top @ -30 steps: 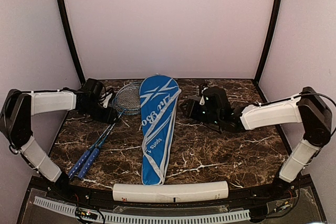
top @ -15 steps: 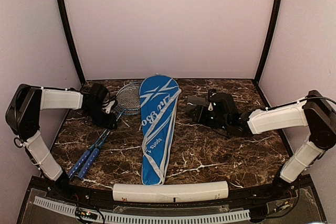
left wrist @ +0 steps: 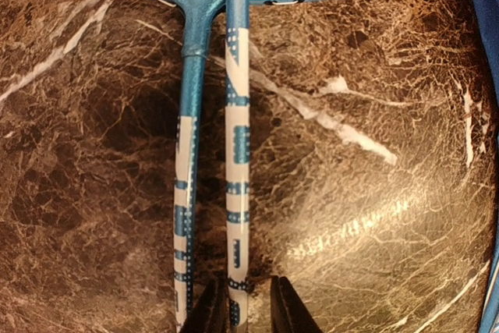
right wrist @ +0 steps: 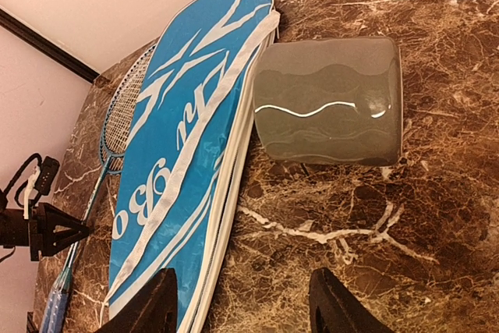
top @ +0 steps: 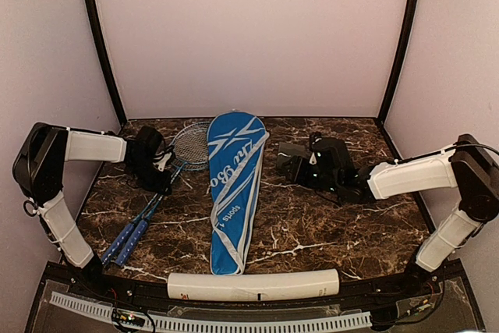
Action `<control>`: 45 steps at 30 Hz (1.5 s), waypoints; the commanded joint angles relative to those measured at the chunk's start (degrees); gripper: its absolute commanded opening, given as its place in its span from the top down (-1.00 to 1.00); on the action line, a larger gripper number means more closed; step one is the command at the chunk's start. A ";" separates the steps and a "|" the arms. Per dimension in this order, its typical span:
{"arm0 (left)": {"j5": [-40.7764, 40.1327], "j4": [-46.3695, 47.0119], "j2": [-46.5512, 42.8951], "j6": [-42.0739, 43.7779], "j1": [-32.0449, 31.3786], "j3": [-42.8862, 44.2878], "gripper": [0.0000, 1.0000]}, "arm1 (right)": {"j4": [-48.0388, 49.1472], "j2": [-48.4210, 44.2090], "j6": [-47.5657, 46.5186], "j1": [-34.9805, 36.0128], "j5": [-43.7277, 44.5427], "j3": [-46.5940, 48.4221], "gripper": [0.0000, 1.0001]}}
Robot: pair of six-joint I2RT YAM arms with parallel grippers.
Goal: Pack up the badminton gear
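Rackets (top: 189, 146) lie at frame left on the counter (top: 327, 224); the left claw (left wrist: 248, 311) straddles one shaft, jaws slightly apart. The right claw (right wrist: 243, 302) hangs open beside the blue bag (right wrist: 187, 154).

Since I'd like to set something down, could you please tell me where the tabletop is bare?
Most bare marble lies between the bag, the white tube and the right arm. A narrower strip runs between the rackets and the bag. Crowded: far left around the left pincer, and by the grey cap.
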 commanded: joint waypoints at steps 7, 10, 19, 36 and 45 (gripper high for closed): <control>1.50 -1.02 -0.14 -0.86 -0.10 0.20 0.86 | 1.56 -3.23 0.26 -0.37 1.89 -2.01 -0.16; 1.78 -0.57 -1.31 -1.95 -0.02 -0.16 1.00 | 1.18 -4.10 -0.03 -0.37 2.16 -1.97 -0.16; 0.57 8.32 -16.24 -12.91 -0.07 -8.69 1.00 | -1.27 -7.10 -1.45 -0.34 4.30 -1.62 -0.18; -4.66 7.60 -35.16 -16.30 -4.52 -6.13 1.00 | 0.30 -5.35 -9.47 0.33 -8.03 7.25 -0.21; -3.45 16.94 -32.35 -23.59 -12.54 -0.65 1.00 | -0.51 2.51 -16.41 8.01 -16.21 19.99 -0.30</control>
